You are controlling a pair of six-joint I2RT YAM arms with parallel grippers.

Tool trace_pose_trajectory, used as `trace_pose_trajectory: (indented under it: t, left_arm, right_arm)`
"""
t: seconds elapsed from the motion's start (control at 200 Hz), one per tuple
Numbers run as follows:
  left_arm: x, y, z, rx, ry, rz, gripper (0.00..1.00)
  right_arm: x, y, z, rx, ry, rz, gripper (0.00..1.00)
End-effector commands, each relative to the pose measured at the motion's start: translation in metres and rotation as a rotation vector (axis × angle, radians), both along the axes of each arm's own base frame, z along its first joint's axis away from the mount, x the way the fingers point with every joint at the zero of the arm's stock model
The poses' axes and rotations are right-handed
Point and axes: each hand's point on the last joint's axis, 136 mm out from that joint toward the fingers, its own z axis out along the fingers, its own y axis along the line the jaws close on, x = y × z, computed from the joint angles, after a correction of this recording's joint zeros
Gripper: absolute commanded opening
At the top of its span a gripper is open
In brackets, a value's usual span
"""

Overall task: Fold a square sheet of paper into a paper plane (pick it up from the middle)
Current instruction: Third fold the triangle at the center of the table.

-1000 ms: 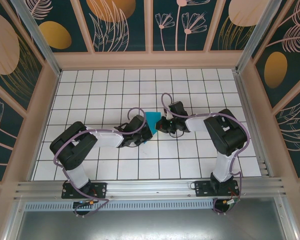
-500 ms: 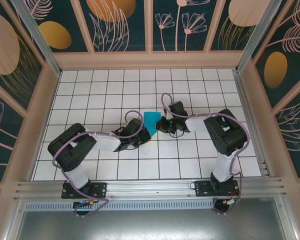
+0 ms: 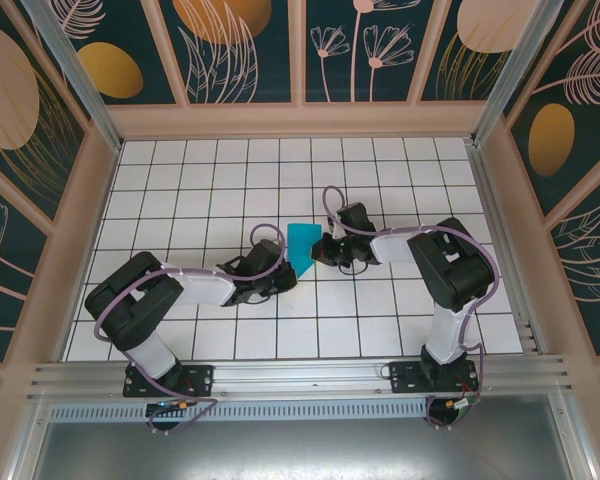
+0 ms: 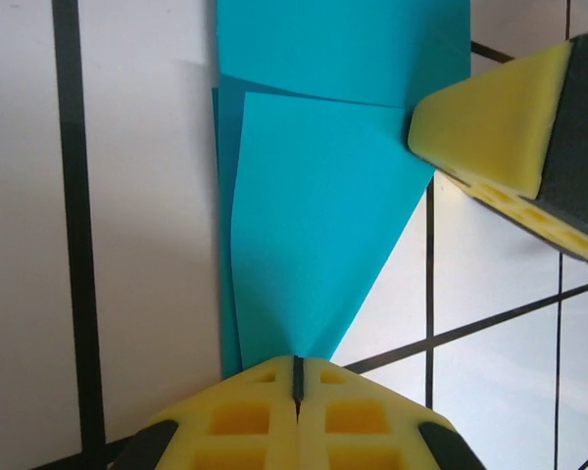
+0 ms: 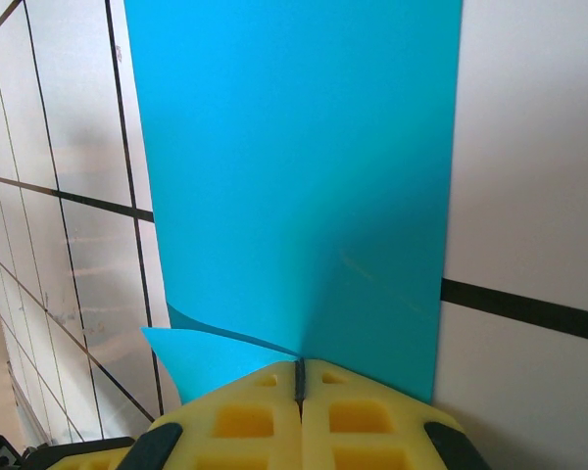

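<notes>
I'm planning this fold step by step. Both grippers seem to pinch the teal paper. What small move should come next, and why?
Probably the left gripper should lay its pinched flap flatter onto the paper, while the right gripper holds the other edge. The flap curves up off the sheet and its fold looks soft, not yet creased.

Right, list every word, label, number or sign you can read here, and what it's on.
None: there is no readable text anywhere.
The teal paper is plain, the tiled table carries only grid lines, and the wall panels carry only plant drawings.
</notes>
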Motion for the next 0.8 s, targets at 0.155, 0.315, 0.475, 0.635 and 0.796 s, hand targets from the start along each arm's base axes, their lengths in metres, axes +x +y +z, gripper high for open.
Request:
trace_pose_trajectory:
  t: [0.155,0.315,0.475,0.635,0.796]
  left_arm:
    - [-0.051,0.044,-0.033,0.214,0.158,-0.112,0.0]
    - [-0.036,0.038,-0.009,0.21,0.073,-0.112,0.0]
    - [-0.003,0.018,0.037,0.123,-0.078,-0.07,0.0]
    - [0.017,0.0,0.055,0.068,-0.137,-0.049,0.0]
    - [0.028,-0.02,0.047,0.042,-0.122,-0.07,0.0]
  right_arm:
    - [-0.043,-0.054,-0.079,-0.293,0.191,-0.057,0.0]
    - [-0.043,-0.054,-0.079,-0.29,0.192,-0.057,0.0]
    - [-0.043,-0.054,-0.079,-0.29,0.192,-0.057,0.0]
    - [-0.043,-0.054,-0.08,-0.288,0.194,-0.06,0.0]
    - [-0.043,-0.053,-0.08,-0.285,0.196,-0.061,0.0]
